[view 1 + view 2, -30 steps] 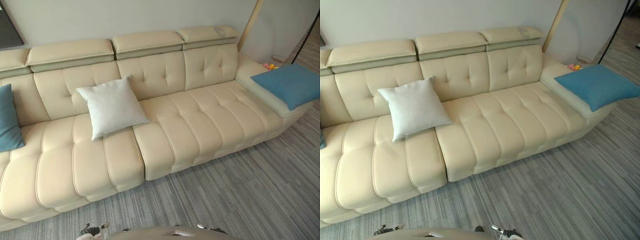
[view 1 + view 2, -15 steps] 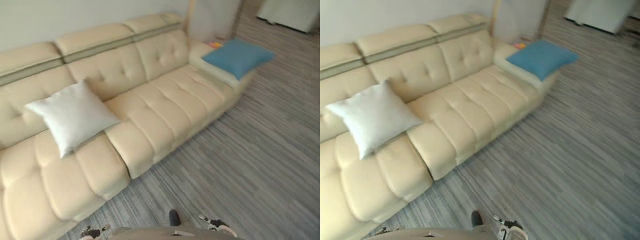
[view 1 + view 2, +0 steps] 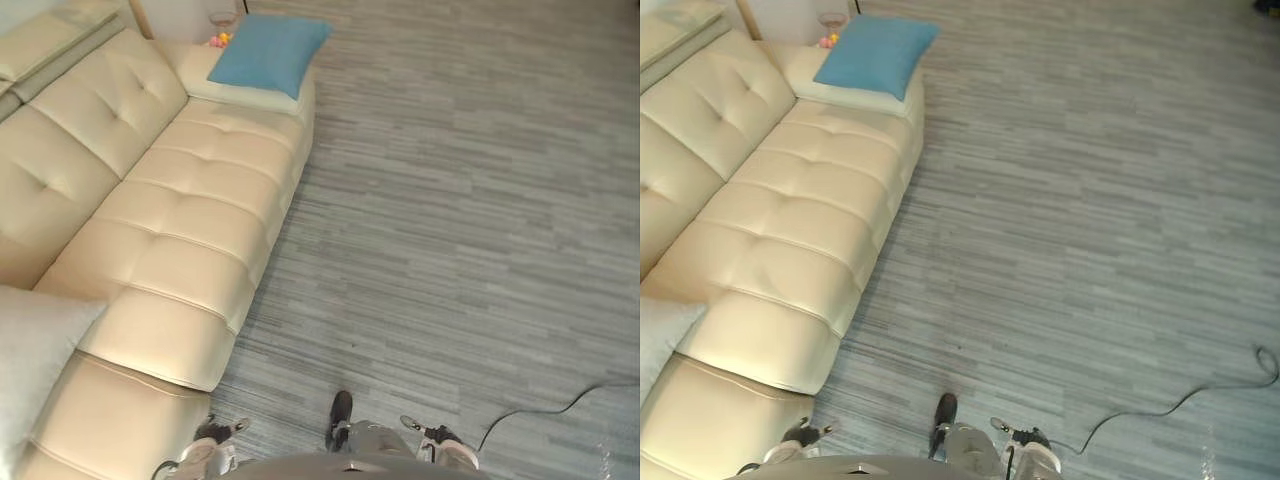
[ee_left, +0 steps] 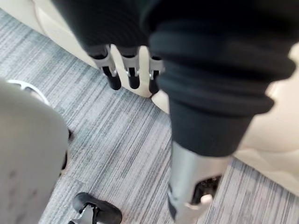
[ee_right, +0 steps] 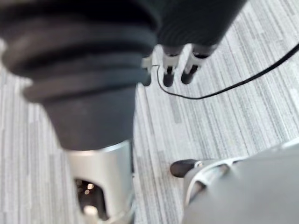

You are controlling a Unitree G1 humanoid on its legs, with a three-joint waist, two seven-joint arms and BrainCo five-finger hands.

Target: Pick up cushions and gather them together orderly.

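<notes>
Two on sofa (image 3: 190, 215) — blue cushion (image 3: 268, 52) square, white cushion (image 3: 30, 350) plain.

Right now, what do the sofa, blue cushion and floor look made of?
The sofa: likely leather or faux leather, cream, smooth with slight sheen, stitched tufts. The blue cushion: matte woven fabric, no sheen. The floor: grey streaked, carpet or vinyl; cannot tell.
</notes>
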